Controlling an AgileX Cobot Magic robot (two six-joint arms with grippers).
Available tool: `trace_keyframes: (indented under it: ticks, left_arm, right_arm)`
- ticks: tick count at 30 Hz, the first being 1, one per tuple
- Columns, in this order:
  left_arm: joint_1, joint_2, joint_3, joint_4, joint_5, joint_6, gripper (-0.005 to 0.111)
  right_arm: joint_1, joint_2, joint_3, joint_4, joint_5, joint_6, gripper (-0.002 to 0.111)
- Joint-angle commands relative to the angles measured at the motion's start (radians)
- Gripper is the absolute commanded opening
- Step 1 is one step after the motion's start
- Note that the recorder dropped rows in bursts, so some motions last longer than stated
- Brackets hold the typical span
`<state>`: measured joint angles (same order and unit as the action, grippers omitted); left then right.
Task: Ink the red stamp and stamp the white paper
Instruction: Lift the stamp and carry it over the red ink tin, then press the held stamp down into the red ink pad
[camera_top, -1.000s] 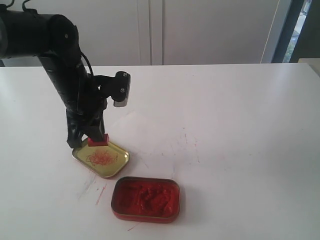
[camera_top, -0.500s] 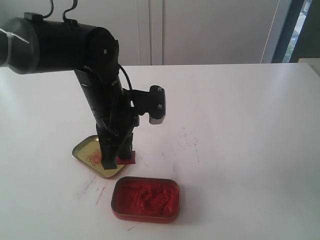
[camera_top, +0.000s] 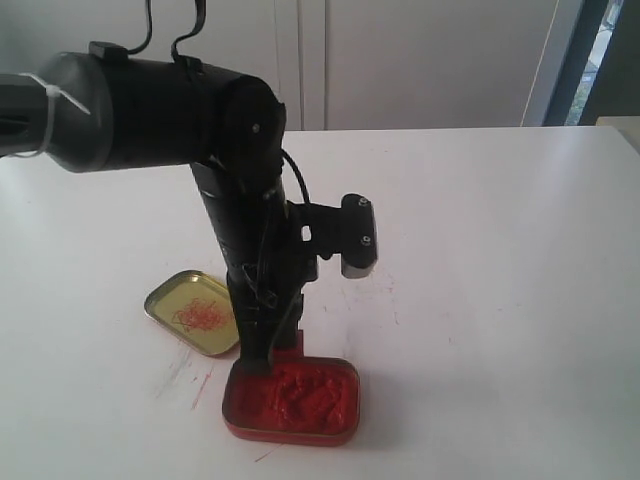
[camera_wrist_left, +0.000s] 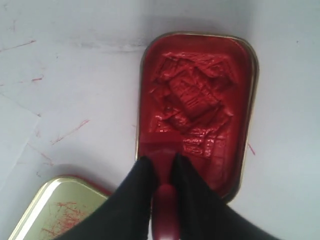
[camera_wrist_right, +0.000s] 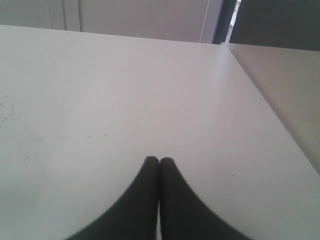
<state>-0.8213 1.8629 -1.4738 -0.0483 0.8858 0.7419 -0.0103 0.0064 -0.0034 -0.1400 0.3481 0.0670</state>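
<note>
My left gripper (camera_top: 272, 358) is shut on the red stamp (camera_top: 293, 344), its fingers clamping the rounded handle (camera_wrist_left: 164, 210). The stamp's square base (camera_wrist_left: 161, 150) is over one end of the open red ink tin (camera_top: 292, 400). I cannot tell whether the base touches the lumpy red paste (camera_wrist_left: 192, 97). A corner of the white paper shows faintly at the left edge of the left wrist view. My right gripper (camera_wrist_right: 159, 160) is shut on nothing above bare table, and it is outside the exterior view.
A gold-coloured tin lid (camera_top: 190, 310) with red scribbles lies just left of the ink tin, and its corner (camera_wrist_left: 55, 210) shows beside my left fingers. Faint red smears (camera_wrist_left: 70, 131) mark the table. The table's right edge (camera_wrist_right: 270, 105) runs near my right gripper.
My left arm has carried the stamp from over the gold lid to the right and toward the front, bringing it to the ink tin's end. The tins have not moved.
</note>
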Motion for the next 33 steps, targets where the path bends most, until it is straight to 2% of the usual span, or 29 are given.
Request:
trace_keyframes:
  ticks: [1, 13, 22, 33]
  left_arm:
    - [-0.029, -0.014, -0.004, -0.036, 0.035, -0.012, 0.0]
    - [-0.029, -0.014, 0.008, -0.152, 0.1, 0.014, 0.0]
    - [-0.029, -0.014, 0.123, -0.152, -0.057, 0.021, 0.0]
    - [-0.029, 0.001, 0.127, -0.152, -0.089, 0.021, 0.0]
  right_arm:
    - [0.003, -0.006, 0.003, -0.008, -0.006, -0.002, 0.0]
    - [0.003, -0.006, 0.003, -0.008, -0.006, -0.002, 0.0]
    - [0.003, -0.006, 0.003, -0.008, -0.006, -0.002, 0.0]
    - [0.003, -0.006, 0.003, -0.008, -0.006, -0.002, 0.0]
